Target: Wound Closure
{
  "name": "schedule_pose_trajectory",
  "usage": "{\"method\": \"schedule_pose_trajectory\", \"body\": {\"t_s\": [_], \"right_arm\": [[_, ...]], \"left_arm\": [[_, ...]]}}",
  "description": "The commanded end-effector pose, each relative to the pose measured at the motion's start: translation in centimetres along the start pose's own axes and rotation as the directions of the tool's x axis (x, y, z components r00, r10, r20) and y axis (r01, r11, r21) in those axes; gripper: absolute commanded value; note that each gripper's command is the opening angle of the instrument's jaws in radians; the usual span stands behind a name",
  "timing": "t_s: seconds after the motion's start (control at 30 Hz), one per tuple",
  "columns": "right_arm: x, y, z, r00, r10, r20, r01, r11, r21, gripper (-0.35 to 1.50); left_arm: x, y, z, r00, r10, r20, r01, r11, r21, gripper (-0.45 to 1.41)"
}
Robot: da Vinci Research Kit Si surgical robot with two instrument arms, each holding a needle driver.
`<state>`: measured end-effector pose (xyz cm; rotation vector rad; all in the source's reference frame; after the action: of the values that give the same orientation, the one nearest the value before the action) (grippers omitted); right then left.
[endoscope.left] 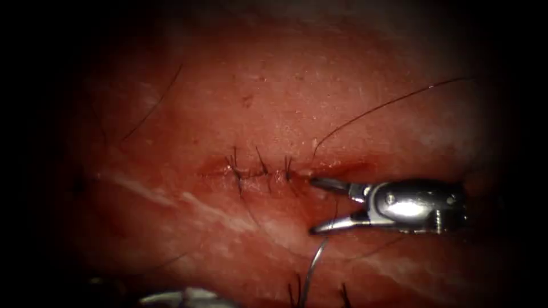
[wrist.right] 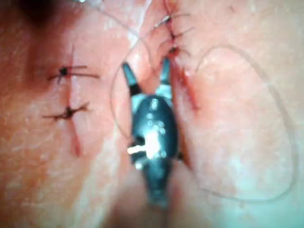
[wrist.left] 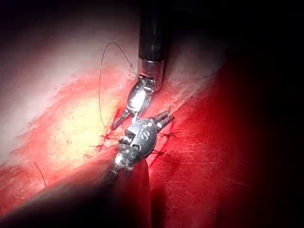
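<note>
In the endoscope view your right tool (endoscope.left: 313, 206) gapes wide and empty at the right end of the stitched cut (endoscope.left: 268, 172) in glistening tissue (endoscope.left: 274, 102), thin thread (endoscope.left: 377, 108) arcing away; the left wrist view shows your left tool (wrist.left: 164, 118) over the stitches, its state unclear; the right wrist view confirms the right tool's spread.

The cut (endoscope.left: 285, 171) runs crosswise on the tissue (endoscope.left: 257, 102), with three stitches (endoscope.left: 260, 170) side by side over its left and middle stretch. The right pincer (endoscope.left: 311, 206) comes in from the right, jaws spread: the upper tip sits at the cut's right part, just right of the last stitch, the lower tip on the tissue in front. The needle (endoscope.left: 315, 265) curves from the lower tip towards the front edge (whether it enters the tissue cannot be told). Thread (endoscope.left: 388, 105) arcs from the cut back and to the right. Another stitched cut (endoscope.left: 319, 294) lies at the front edge, the left tool (endoscope.left: 182, 296) to its left.
</note>
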<state>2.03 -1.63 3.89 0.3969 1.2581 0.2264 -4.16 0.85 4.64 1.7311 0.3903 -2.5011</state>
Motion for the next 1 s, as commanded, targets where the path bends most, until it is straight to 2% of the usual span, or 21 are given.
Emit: {"method": "schedule_pose_trajectory", "body": {"t_s": [0.03,0.1,0.27,0.43,0.47,0.77,0.9,0.93,1.0], "right_arm": [[-0.17,-0.02,0.03,1.000,0.027,0.013,-0.027,0.999,0.018,-0.03],[-0.18,-0.02,0.00,0.996,0.072,0.049,-0.074,0.996,0.044,-0.35],[-0.08,-0.03,-0.08,0.990,0.139,0.035,-0.140,0.990,0.020,-0.35],[0.12,-0.14,-0.17,0.985,0.175,0.008,-0.175,0.985,0.006,-0.35],[0.23,-0.32,-0.17,0.984,0.180,0.004,-0.180,0.984,0.012,-0.35],[0.64,-0.82,-0.17,0.983,0.183,-0.001,-0.182,0.982,0.042,-0.35],[0.93,-1.00,-0.12,0.982,0.190,-0.021,-0.188,0.979,0.073,-0.35],[0.93,-1.00,-0.12,0.982,0.190,-0.021,-0.188,0.979,0.073,-0.35],[1.12,-1.09,-0.08,0.980,0.194,-0.036,-0.190,0.977,0.095,-0.35]], "left_arm": [[-0.04,0.02,0.07,1.000,-0.003,-0.003,0.003,1.000,-0.003,-0.45],[-0.05,0.00,0.05,1.000,0.002,-0.005,-0.002,1.000,-0.006,-0.45],[-0.11,-0.03,0.03,1.000,-0.010,0.003,0.010,1.000,-0.006,-0.45],[-0.28,-0.04,-0.05,0.998,-0.046,0.043,0.048,0.998,-0.030,-0.45],[-0.38,-0.04,-0.14,0.996,-0.059,0.069,0.063,0.997,-0.053,-0.45],[-0.67,-0.14,-0.55,0.992,-0.085,0.096,0.097,0.988,-0.123,-0.45],[-0.74,-0.21,-0.75,0.982,-0.115,0.149,0.128,0.988,-0.082,-0.45],[-0.74,-0.21,-0.75,0.982,-0.115,0.149,0.128,0.988,-0.082,-0.45],[-0.72,-0.21,-0.86,0.976,-0.131,0.174,0.145,0.987,-0.067,-0.45]]}}
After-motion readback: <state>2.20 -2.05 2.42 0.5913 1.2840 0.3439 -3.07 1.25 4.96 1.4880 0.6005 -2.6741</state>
